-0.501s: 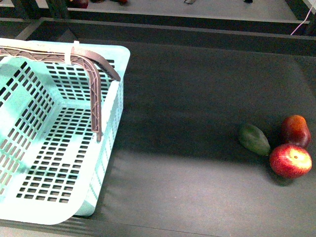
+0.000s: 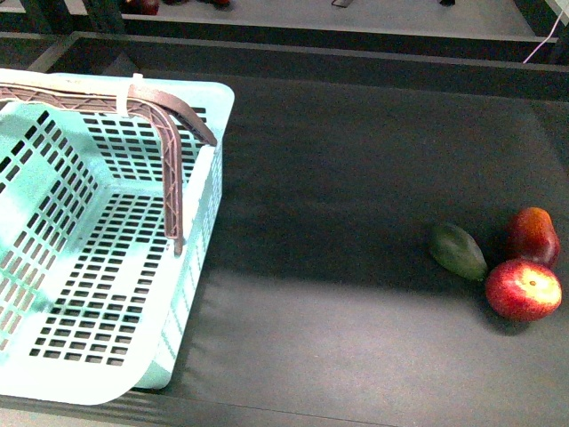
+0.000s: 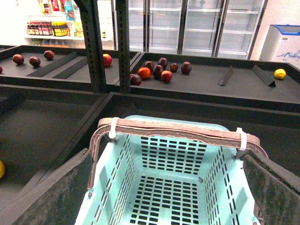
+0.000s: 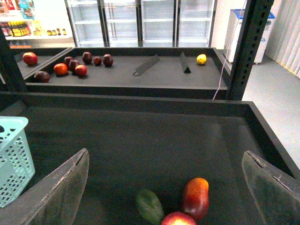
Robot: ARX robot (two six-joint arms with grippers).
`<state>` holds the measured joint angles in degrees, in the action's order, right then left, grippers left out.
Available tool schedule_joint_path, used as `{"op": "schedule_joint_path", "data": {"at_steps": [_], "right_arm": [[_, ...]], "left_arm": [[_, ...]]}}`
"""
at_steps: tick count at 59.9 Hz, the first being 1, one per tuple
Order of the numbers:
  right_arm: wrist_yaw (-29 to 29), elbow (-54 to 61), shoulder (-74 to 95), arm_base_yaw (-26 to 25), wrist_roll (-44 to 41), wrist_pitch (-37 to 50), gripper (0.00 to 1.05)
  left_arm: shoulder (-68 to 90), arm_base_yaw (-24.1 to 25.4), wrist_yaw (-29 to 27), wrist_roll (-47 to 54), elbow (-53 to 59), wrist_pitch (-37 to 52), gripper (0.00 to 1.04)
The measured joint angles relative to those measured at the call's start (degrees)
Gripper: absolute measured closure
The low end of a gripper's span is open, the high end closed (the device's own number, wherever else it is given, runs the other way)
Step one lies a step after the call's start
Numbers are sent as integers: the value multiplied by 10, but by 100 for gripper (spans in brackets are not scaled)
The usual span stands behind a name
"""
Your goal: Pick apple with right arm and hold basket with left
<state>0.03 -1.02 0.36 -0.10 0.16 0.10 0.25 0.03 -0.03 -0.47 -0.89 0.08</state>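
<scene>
The apple [image 2: 524, 289], red with a yellow blush, lies on the dark mat at the right edge. In the right wrist view the apple [image 4: 178, 219] shows only its top at the frame's edge. My right gripper [image 4: 165, 154] hangs open well above it, fingers [image 4: 61, 192] spread wide and holding nothing. The turquoise basket [image 2: 209, 191] stands at the left with its brown handle [image 2: 173, 169] lying across the rim. My left gripper [image 3: 166, 157] is open above the basket [image 3: 220, 168], its fingers [image 3: 56, 192] less far apart than the handle [image 3: 178, 129] is long. Neither arm shows in the front view.
A darker, taller red fruit [image 2: 533, 236] and a green oval fruit [image 2: 458, 251] lie touching or almost touching the apple. Dark raised edges [image 2: 356, 62] frame the mat. Behind are shelves with more fruit [image 3: 157, 71] and a metal post [image 4: 251, 51].
</scene>
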Motion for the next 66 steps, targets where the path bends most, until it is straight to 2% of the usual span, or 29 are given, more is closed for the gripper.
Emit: {"op": "schedule_joint_path", "data": {"at_steps": [2,5,7,9,22,32,41,49,66], "right_arm": [[0,0,0,0,0,0,9],[0,0,0,0,0,0,9],[0,0,0,0,0,0,9],[0,0,0,0,0,0,9],[0,0,0,0,0,0,9],[0,0,0,0,0,0,9],[0,0,0,0,0,0,9],[0,0,0,0,0,0,9],[0,0,0,0,0,0,9]], "left_arm": [[0,0,0,0,0,0,7],[30,-3,-16,-30,-23,-62,7],[84,-3,-17,-64,-50,-111,7],[138,2,-8,-92,-68,-114,7],[447,56,82,-255,-183,60,7],[636,57,120,-405,-257,122,7],[760,33,119,-523,-315,160,7],[854,8,120,-586,-380,166,7],[986,-12,100,-644,-475,160,7]]}}
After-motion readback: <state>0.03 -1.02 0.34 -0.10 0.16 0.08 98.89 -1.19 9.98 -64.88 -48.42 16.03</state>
